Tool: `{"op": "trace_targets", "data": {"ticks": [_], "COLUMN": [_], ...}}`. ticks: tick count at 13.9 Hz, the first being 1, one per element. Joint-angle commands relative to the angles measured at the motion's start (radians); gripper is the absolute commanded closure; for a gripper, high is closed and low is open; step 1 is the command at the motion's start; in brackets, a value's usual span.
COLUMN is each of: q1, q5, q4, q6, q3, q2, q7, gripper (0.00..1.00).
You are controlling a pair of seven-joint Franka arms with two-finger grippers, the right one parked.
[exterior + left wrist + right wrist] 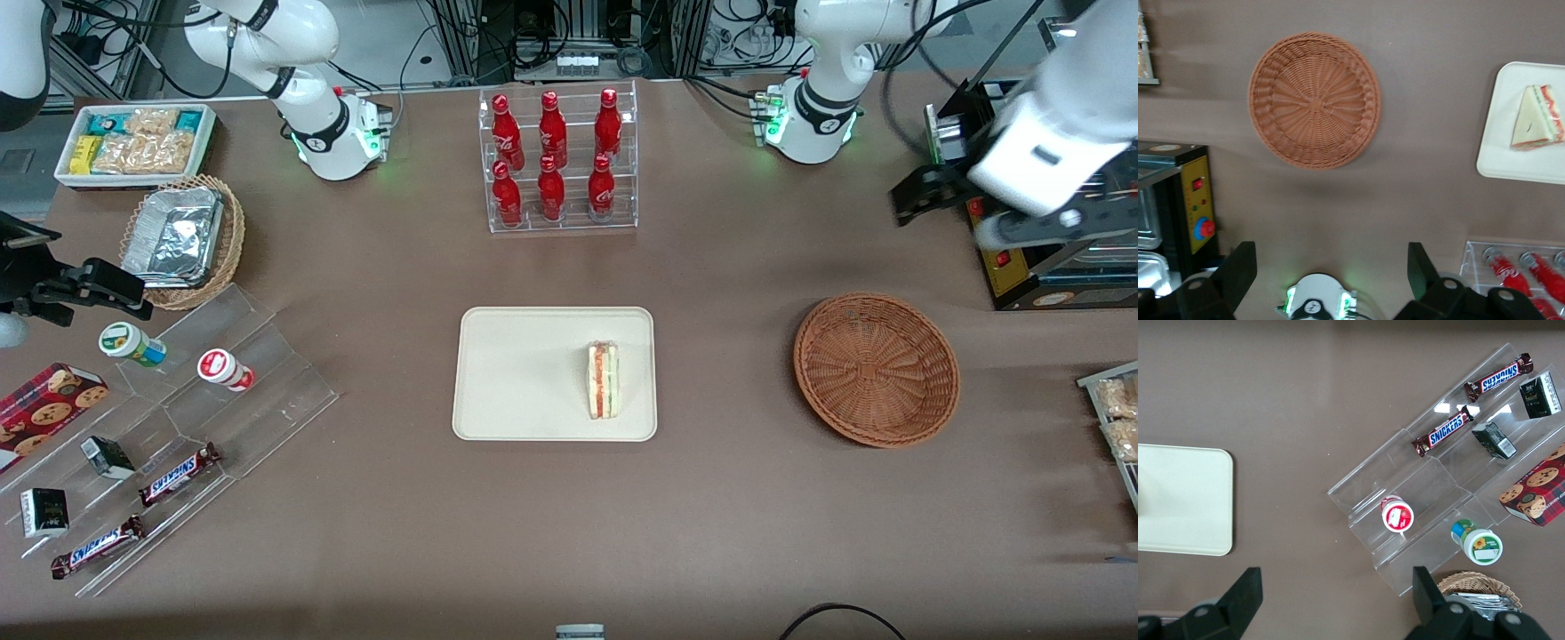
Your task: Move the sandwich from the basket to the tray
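Note:
The sandwich (604, 380) is a white wedge with a red and green stripe. It lies on the cream tray (516, 373), at the tray's end nearest the basket (876, 369). The reddish-brown wicker basket holds nothing. My left arm's gripper (920, 194) hangs high above the table, farther from the front camera than the basket and toward the working arm's end. It is open with nothing between its fingers. The left wrist view looks down on the basket (1314, 100), the sandwich (1537, 118), the tray (1511, 157) and the gripper (1331, 257).
A clear rack of red bottles (558, 160) stands farther back than the tray. A black machine with red buttons (1031, 258) sits beside the gripper. A tray of snack packets (1116, 418) lies at the working arm's table edge. A clear stepped display (178, 418) and a foil-lined basket (182, 240) are toward the parked arm's end.

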Motion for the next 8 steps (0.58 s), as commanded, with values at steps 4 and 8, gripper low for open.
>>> {"op": "trace_targets", "data": {"ticks": [4,8], "q1": [-0.005,0.006], "q5": [-0.018,-0.017], "q4": [-0.111,-0.088], "q6": [-0.001,-0.006], "q3": [0.122,0.145], "q2": [-0.118,-0.106], "q7": [0.14,0.231], "gripper": [0.0,0.0]}}
